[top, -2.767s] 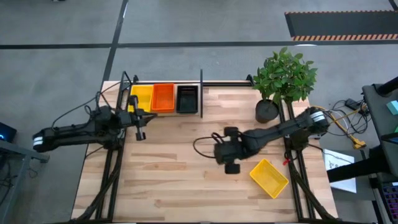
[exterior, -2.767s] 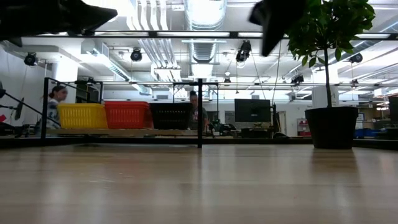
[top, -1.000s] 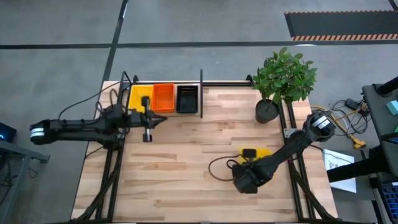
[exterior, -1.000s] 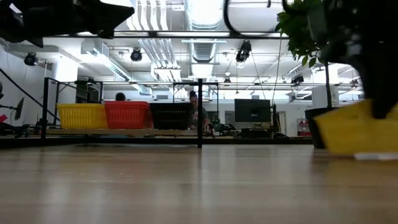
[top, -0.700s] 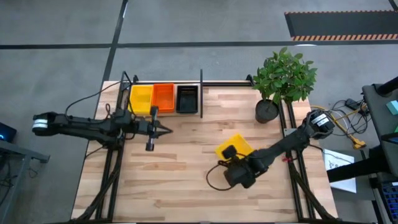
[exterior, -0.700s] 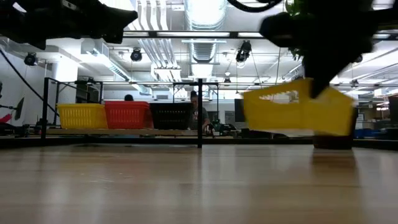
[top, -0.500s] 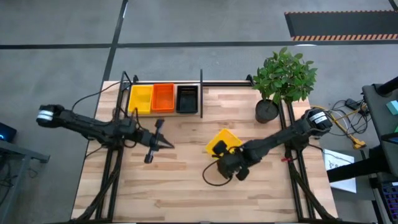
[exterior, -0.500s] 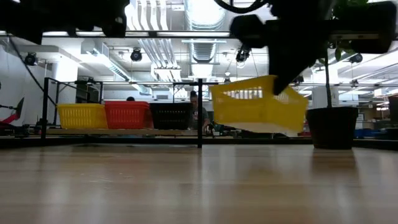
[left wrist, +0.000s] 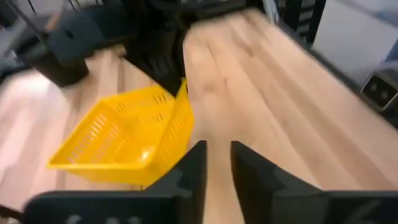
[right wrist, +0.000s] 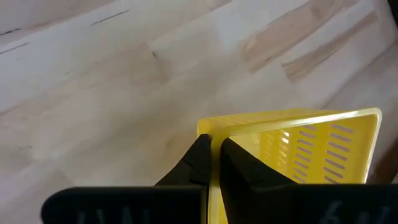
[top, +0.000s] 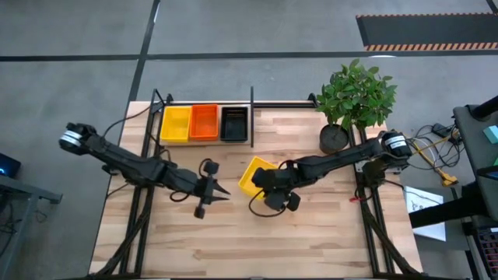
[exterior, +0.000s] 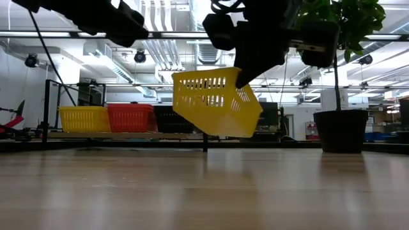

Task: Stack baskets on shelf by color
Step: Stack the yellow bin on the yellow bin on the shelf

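So the right hand [top: 263, 180] is pinched tight on the rim of a yellow basket [top: 254, 173], holding it tilted in the air above the bench [top: 327, 233], around the middle of the high view. The left hand [top: 219, 190] sits just left of it, fingers slightly apart, gripping nothing. Yellow, orange and black baskets [top: 205, 123] sit on the shelf [top: 288, 104], upper left.
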